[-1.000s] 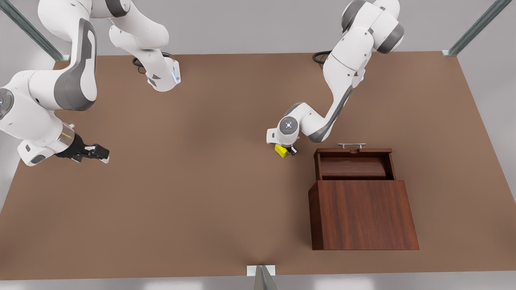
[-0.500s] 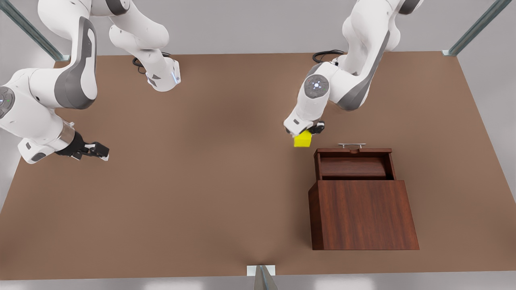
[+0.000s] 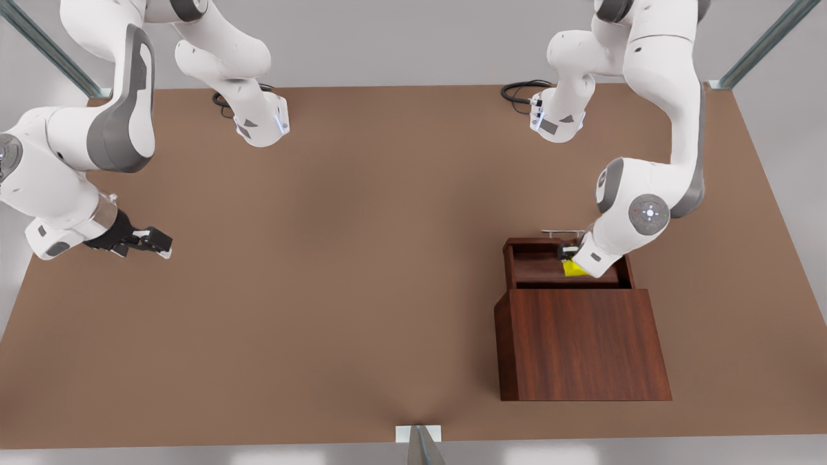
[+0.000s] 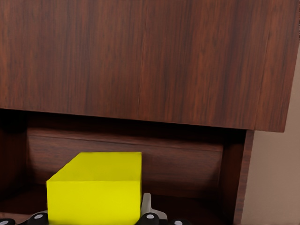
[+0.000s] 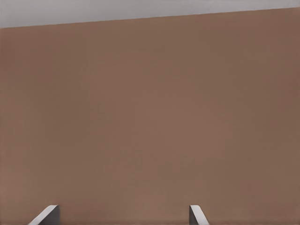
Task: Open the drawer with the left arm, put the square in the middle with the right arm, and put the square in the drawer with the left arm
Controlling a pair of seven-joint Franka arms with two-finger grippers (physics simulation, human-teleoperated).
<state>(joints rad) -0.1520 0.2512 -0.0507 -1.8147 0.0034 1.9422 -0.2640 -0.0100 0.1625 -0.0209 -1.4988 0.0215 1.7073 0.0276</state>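
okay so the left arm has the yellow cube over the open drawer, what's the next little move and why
Probably open the jaws and let go. The left gripper holds the square inside the pulled-out drawer, low over its floor in the left wrist view, so a release should land it inside. The right gripper waits, open, at the front view's left.

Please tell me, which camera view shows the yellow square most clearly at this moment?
The left wrist view: the yellow square is large there, held in the left pincer inside the open drawer. The front view shows it as a small yellow patch partly hidden by the arm. The right wrist view faces bare table.
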